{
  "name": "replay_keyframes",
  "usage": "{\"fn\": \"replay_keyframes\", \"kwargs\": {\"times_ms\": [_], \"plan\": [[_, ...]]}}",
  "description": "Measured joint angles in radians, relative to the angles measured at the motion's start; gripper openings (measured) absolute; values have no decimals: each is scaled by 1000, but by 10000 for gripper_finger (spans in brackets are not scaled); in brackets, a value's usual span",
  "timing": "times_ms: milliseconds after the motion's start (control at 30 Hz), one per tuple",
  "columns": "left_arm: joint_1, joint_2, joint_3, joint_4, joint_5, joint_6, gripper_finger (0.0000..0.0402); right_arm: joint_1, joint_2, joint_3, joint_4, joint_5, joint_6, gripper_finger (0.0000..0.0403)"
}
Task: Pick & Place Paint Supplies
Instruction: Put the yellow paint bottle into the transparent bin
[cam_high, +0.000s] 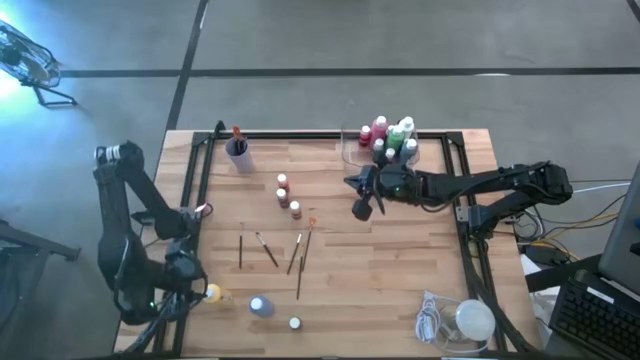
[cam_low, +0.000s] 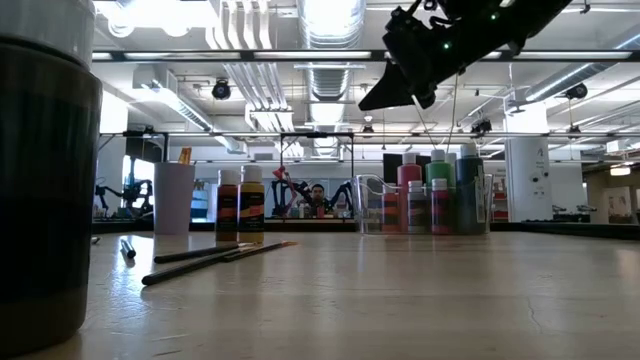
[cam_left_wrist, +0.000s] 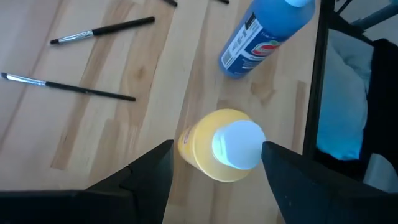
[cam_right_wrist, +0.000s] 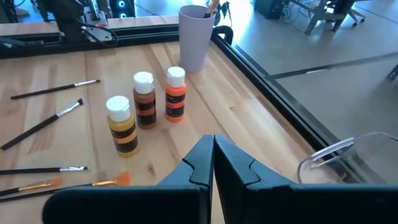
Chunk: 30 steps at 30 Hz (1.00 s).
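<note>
left wrist view: left claw (cam_left_wrist: 214, 171) straddles yellow bottle (cam_left_wrist: 217, 146).

Yellow bottle (cam_left_wrist: 214, 146), blue bottle (cam_left_wrist: 264, 34)

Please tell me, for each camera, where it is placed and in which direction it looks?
High: above the table, looking straight down; both arms show.
Low: at tabletop height, looking level across; the right pincer hangs above.
Left wrist: on the left arm, looking down; left pincer, fingers either side of a yellow bottle.
Right wrist: on the right arm, looking across the table; right pincer shut.
Shared: the purple cup is in right wrist, high and low.
</note>
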Motion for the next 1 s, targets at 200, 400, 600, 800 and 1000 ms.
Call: {"fn": "replay_keyframes", "kwargs": {"times_ms": [200, 400, 600, 800, 1000], "plan": [[0, 9, 0, 27, 16, -4, 247, 7, 0, 0, -1, -2, -1, 8], [0, -17, 1, 30, 51, 0, 247, 7, 0, 0, -1, -1, -4, 8], [-2, -41, 26, 3, 35, 23, 247, 7, 0, 0, -1, -1, -1, 8], [-50, -28, 18, 6, 55, -93, 245, 8, 0, -7, -10, -20, -4, 8], [-122, 2, -7, 0, 9, -187, 245, 10, 0, -12, -14, -22, 4, 8]]}}
